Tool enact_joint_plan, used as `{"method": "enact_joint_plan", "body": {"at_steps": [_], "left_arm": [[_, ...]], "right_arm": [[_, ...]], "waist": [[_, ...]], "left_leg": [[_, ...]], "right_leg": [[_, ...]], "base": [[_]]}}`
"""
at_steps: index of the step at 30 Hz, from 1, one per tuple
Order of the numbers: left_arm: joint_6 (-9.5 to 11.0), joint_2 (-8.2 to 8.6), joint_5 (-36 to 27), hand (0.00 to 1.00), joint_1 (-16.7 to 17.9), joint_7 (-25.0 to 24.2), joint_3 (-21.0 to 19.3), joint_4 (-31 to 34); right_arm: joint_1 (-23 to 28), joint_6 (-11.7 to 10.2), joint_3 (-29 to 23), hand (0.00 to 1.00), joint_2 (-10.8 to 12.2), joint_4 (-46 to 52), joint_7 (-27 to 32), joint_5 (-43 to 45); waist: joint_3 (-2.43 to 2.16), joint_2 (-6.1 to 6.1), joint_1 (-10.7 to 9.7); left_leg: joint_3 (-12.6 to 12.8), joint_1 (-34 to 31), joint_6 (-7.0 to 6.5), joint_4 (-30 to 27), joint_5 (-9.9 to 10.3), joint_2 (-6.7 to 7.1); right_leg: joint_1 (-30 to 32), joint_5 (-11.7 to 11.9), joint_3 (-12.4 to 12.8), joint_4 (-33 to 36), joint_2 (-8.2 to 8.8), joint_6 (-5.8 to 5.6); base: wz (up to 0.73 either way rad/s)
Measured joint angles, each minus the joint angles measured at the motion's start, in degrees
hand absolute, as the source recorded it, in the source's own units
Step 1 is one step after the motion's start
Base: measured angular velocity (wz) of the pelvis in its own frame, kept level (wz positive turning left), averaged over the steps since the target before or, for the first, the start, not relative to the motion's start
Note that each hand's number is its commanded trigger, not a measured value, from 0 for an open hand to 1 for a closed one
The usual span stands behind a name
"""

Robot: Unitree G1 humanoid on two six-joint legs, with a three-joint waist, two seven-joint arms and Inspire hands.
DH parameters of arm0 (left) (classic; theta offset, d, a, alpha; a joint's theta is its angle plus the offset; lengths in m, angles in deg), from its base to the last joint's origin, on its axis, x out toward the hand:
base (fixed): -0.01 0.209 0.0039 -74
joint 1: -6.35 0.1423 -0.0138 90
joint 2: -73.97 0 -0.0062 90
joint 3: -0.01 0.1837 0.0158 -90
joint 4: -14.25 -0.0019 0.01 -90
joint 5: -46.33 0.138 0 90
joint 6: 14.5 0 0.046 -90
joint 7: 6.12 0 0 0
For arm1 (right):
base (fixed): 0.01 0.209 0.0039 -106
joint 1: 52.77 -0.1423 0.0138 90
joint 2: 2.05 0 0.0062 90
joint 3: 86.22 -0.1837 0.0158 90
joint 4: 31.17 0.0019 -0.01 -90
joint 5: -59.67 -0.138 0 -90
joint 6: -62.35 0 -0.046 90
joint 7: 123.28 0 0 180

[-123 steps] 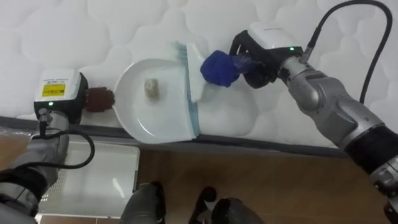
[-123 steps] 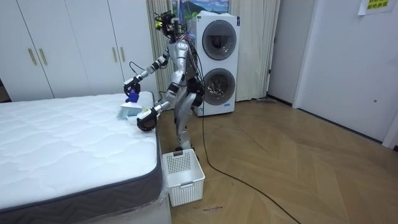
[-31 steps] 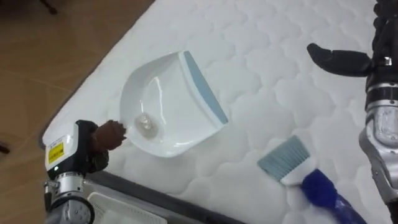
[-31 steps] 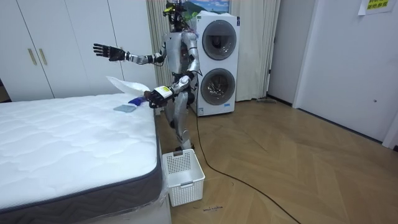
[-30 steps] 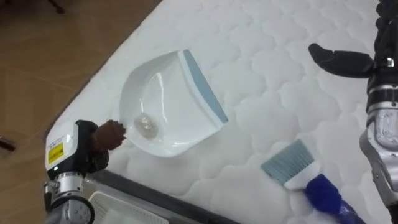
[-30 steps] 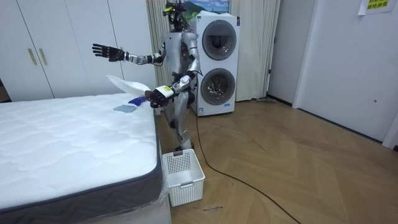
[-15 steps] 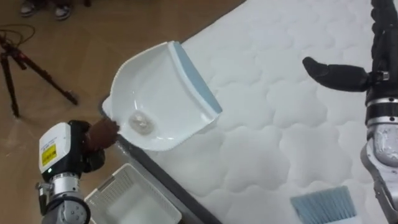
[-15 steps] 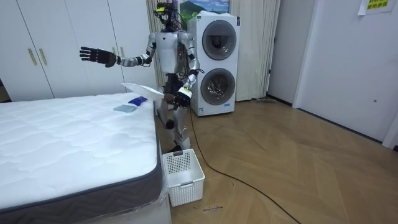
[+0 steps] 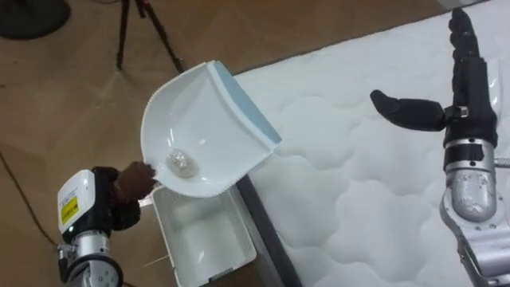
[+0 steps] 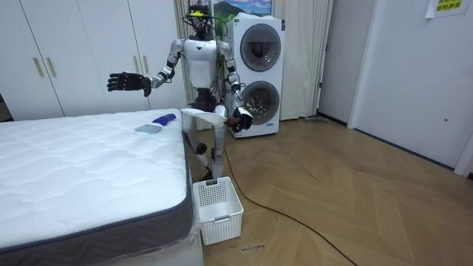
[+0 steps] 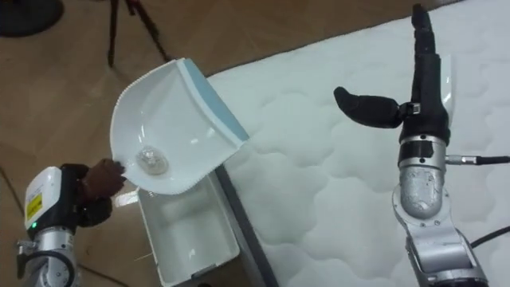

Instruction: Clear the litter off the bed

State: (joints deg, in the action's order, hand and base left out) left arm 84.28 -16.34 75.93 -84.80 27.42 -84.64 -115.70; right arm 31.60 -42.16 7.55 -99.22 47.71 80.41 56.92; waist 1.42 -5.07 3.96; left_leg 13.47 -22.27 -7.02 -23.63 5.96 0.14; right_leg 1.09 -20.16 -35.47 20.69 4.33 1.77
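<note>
Two head cameras, set side by side, looked steeply down from close above. Both took in the same patch: the white dustpan point(image 9: 209, 131), the white basket point(image 9: 203, 239) on the wood floor point(image 9: 72, 96) beneath it, and the corner of the bed point(image 9: 358, 199). Each sat slightly further left in the right eye view. A third camera stood well back in the room, roughly level. It faced the robot's front past the bed's near corner, with washing machines point(image 10: 257, 74) behind the robot.

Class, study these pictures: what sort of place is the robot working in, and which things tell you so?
Most likely a bedroom in a home or mock flat, doubling as a laundry corner: a bare white mattress, tall wardrobe doors behind it, and two stacked washing machines.
</note>
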Motion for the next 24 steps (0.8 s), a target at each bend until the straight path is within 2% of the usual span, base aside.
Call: {"method": "enact_joint_plan", "body": {"at_steps": [2,4,6,7,9,11,12,13,15,17,18,19,20,22,23,24], "left_arm": [[0.0,-0.14,0.1,1.00,-0.6,0.0,0.4,0.0],[0.0,-0.35,0.1,1.00,-1.0,0.4,0.3,-0.1],[0.0,-0.38,0.0,1.00,-1.7,0.9,0.3,-0.8],[0.1,-0.28,0.0,1.00,-2.5,1.1,0.5,-1.6],[0.2,-0.08,0.0,1.00,-3.8,1.2,0.6,-3.2],[0.2,-0.12,-0.1,1.00,-4.4,1.7,0.4,-4.8],[0.4,-0.11,-0.2,1.00,-4.4,1.9,0.4,-5.3],[0.8,0.08,-0.2,1.00,-4.5,2.0,0.5,-6.4],[1.1,0.21,-0.2,1.00,-4.5,1.9,0.5,-7.4],[1.1,0.13,-0.2,1.00,-4.5,1.9,0.4,-7.6],[1.1,0.12,-0.2,1.00,-4.6,1.9,0.4,-7.6],[1.1,0.06,-0.1,1.00,-4.9,1.9,0.4,-7.6],[1.1,0.07,0.0,1.00,-5.5,1.9,0.5,-7.7],[1.2,-0.09,0.0,1.00,-6.3,1.8,0.5,-8.2],[1.3,-0.36,0.0,1.00,-6.7,1.8,0.5,-8.9],[1.3,-0.45,0.0,1.00,-6.9,1.8,0.5,-9.4]], "right_arm": [[0.1,-0.5,0.1,0.00,0.0,-1.8,0.2,-0.9],[0.1,-0.4,0.2,0.00,0.6,-2.0,0.3,-1.4],[0.1,-0.4,1.4,0.00,1.0,-2.0,0.6,-1.5],[0.1,-0.4,1.9,0.00,1.1,-2.1,0.5,-1.4],[0.0,-0.5,2.4,0.00,1.5,-3.3,0.5,-1.4],[0.0,-0.4,2.9,0.00,2.0,-5.9,0.2,-1.4],[0.0,-0.4,2.8,0.00,2.1,-6.5,0.1,-1.3],[-0.1,-0.5,2.8,0.00,2.1,-7.5,0.0,-1.3],[-0.2,-0.6,2.8,0.00,2.3,-9.4,-0.1,-1.4],[-0.2,-0.5,2.9,0.00,2.4,-11.8,-0.1,-1.4],[-0.2,-0.5,2.9,0.00,2.4,-11.9,0.0,-1.3],[-0.2,-0.6,2.9,0.00,2.5,-11.8,0.0,-1.0],[-0.2,-0.6,2.9,0.00,2.5,-11.8,0.0,-0.9],[-0.2,-0.6,3.0,0.00,2.7,-12.0,0.0,-0.1],[-0.2,-0.9,3.1,0.00,2.8,-12.0,0.0,0.8],[-0.2,-1.1,3.1,0.00,2.8,-12.0,0.0,1.2]], "waist": [[-0.07,-0.06,0.0],[-0.06,-0.04,0.1],[-0.07,-0.05,0.7],[-0.03,0.10,1.0],[-0.09,0.51,1.2],[-0.08,0.76,1.3],[-0.07,0.82,1.1],[-0.05,0.82,0.7],[-0.02,0.77,0.6],[0.19,1.07,0.2],[0.33,1.34,-0.2],[0.41,1.46,-0.7],[0.41,1.44,-1.1],[0.45,1.43,-1.1],[0.42,1.32,-1.0],[0.44,1.35,-0.9]], "left_leg": [[-1.1,0.0,0.26,1.9,-1.4,1.78],[-1.1,-0.4,0.10,1.9,-1.7,2.09],[-1.6,-0.9,-0.83,1.4,-1.1,2.50],[-2.1,-1.3,-1.58,0.6,-0.6,2.76],[-3.8,-1.4,-2.58,-0.2,0.0,2.98],[-6.6,-0.9,-2.56,-0.4,0.0,3.80],[-6.9,-0.7,-2.60,-0.5,0.0,4.03],[-8.1,-0.5,-2.60,-0.6,0.0,5.39],[-9.8,-0.5,-2.81,-1.2,0.2,7.15],[-14.5,-0.9,-2.75,-1.8,0.1,9.49],[-16.2,-1.2,-2.57,-1.9,0.0,10.05],[-18.9,-1.7,-1.92,-1.9,-0.4,11.02],[-21.7,-2.1,-1.07,-1.9,-1.0,12.12],[-23.8,-2.0,-0.06,-1.4,-1.6,12.63],[-24.1,-1.7,0.75,-0.6,-2.2,12.60],[-24.3,-1.4,0.89,-0.2,-2.2,12.61]], "right_leg": [[0.2,-0.6,-1.9,0.1,1.29,-0.35],[0.6,-0.6,-2.6,0.6,1.76,-0.57],[1.4,-1.2,-2.0,2.5,2.25,-1.14],[2.4,-1.7,-0.7,4.8,2.54,-1.49],[5.6,-1.8,4.0,10.6,3.33,-1.41],[11.3,-1.7,10.1,14.6,4.28,-2.17],[12.3,-1.6,11.3,14.6,4.51,-2.35],[13.5,-1.4,13.7,14.1,4.22,-2.70],[15.0,-1.0,15.8,14.4,3.50,-2.28],[18.0,-0.4,18.5,14.9,2.62,-1.44],[18.6,-0.2,19.2,14.8,2.12,-1.37],[19.8,0.2,21.0,13.8,0.94,-1.34],[20.7,0.9,21.7,12.9,0.35,-1.17],[21.2,2.1,23.3,11.5,-0.58,-0.92],[21.2,3.4,24.2,10.1,-0.88,-1.08],[21.1,4.2,24.4,9.5,-1.00,-1.12]], "base": [[0.45],[0.20],[0.00],[0.06],[0.03],[0.06],[0.18],[0.19],[0.17],[0.33],[0.54],[0.64],[0.64],[0.57],[0.47],[0.37]]}}
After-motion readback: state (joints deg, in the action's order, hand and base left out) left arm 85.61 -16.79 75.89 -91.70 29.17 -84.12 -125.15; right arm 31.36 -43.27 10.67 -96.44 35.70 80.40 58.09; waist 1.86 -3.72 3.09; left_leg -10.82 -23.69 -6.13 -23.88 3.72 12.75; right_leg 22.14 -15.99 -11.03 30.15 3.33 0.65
